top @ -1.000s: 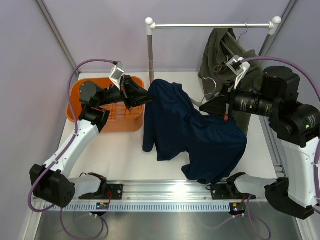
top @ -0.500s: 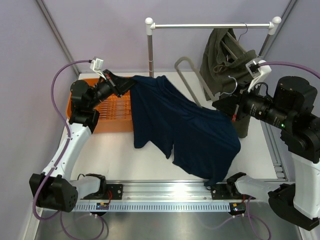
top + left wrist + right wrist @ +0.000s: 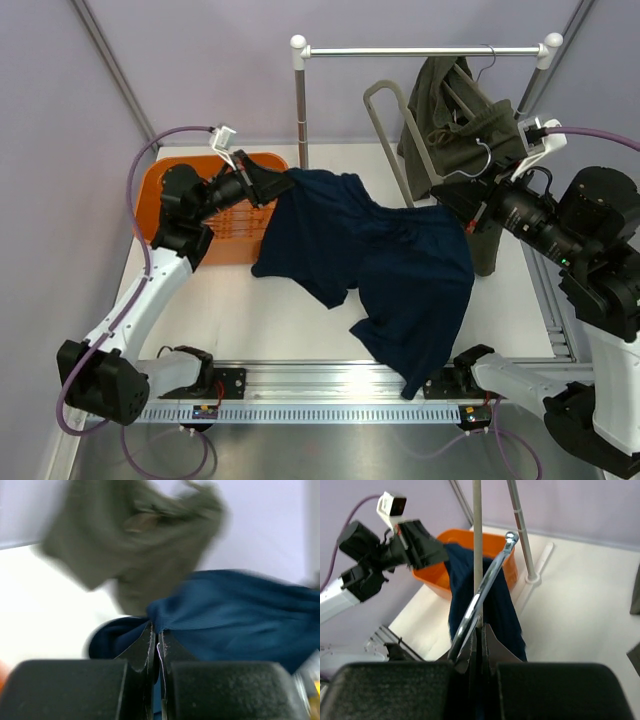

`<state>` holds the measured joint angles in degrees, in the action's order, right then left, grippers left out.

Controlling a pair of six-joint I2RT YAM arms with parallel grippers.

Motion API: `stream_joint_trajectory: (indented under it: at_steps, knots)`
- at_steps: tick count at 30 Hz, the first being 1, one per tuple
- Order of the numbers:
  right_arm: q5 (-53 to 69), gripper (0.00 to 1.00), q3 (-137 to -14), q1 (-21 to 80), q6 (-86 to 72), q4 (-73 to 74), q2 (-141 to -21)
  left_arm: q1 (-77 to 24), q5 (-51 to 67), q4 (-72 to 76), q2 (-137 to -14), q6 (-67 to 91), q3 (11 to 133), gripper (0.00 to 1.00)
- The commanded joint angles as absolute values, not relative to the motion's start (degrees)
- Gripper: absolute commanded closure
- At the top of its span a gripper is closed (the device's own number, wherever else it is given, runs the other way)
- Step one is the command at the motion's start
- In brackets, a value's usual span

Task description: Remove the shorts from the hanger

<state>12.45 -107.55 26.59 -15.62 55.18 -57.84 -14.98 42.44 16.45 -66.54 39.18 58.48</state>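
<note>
Table: the flat white table [image 3: 250,320] spreads out in front of the rail and under it.
Rail: the silver metal clothes rail with white knob ends [image 3: 420,50] stands at the far side; every place below is given from it.
Navy shorts: the dark navy blue fabric shorts [image 3: 400,270] are spread in front of the rail, from near its left post across to below its right end, with one leg trailing away from it.
Olive shorts: the olive green drawstring shorts [image 3: 440,110] hang from the rail's right end on their own hanger.
Basket: the orange slatted plastic basket [image 3: 148,200] sits in front of the rail, to the left of its left post.
Hanger: the grey loop hanger with a chrome hook [image 3: 477,555] is off the rail, in front of its right half, one end bare.
Left gripper: the left gripper [image 3: 156,635], near the left post, is clamped on an edge of the navy pair.
Right gripper: the right gripper [image 3: 479,630], below the rail's right end, is clenched on the hanger by its hook.
Done: the navy pair is off one end of the hanger but still on its other end.
Left: pull the navy pair off the hanger's other end.
</note>
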Motion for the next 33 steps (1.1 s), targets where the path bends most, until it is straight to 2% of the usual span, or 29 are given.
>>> stream_joint_trajectory:
  at_steps: [1, 5, 8, 11, 16, 22, 25, 28, 29, 31, 32, 33]
  knots:
    - [9.32, 1.0, -102.85, 26.72, -17.49, 40.54, -56.43, -22.83, 51.58, 27.77, -63.37, 39.29, 60.11, 1.0]
    - [8.18, 1.0, -99.23, 26.72, -18.45, 32.11, -57.04, -35.56, 54.58, 24.44, -62.14, 33.77, 63.8, 1.0]
    - [5.99, 1.0, -98.0, 26.72, -18.37, 27.97, -57.92, -41.46, 53.79, 17.24, -61.79, 30.07, 66.18, 1.0]
    - [2.47, 1.0, -99.05, 26.63, -17.84, 25.77, -59.76, -44.55, 54.3, 16.61, -61.52, 30.23, 66.53, 1.0]
    - [-4.29, 1.0, -98.26, 26.63, -16.79, 19.61, -61.43, -45.53, 56.96, 17.24, -61.61, 31.73, 68.55, 1.0]
    - [-16.67, 1.0, -100.1, 26.72, -13.19, 11.35, -63.71, -45.35, 52.66, 0.37, -62.23, 21.98, 79.09, 1.0]
    - [-18.1, 1.0, -102.47, 26.72, -13.36, 8.88, -65.3, -45.35, 48.53, -7.28, -63.98, 17.77, 83.93, 1.0]
    - [-18.63, 1.0, -111.77, 26.72, -14.33, 15.7, -70.3, -45.35, 39.76, -12.46, -65.12, 14.34, 88.66, 1.0]
    - [-18.2, 1.0, -115.36, 26.63, -14.5, 16.86, -72.05, -45.35, 29.63, -15.53, -66.17, 11.11, 90.68, 1.0]
    - [-17.49, 1.0, -116.63, 26.72, -14.59, 18.62, -72.68, -45.35, 17.55, -18.0, -67.84, 7.66, 98.12, 1.0]
    - [-17.32, 1.0, -116.72, 26.72, -14.59, 18.98, -72.77, -45.26, 5.83, -18.97, -70.46, 4.17, 100.96, 1.0]
    - [-17.23, 1.0, -116.81, 26.72, -14.42, 19.59, -72.77, -45.18, 1.19, -18.46, -71.53, 2.22, 103.25, 1.0]
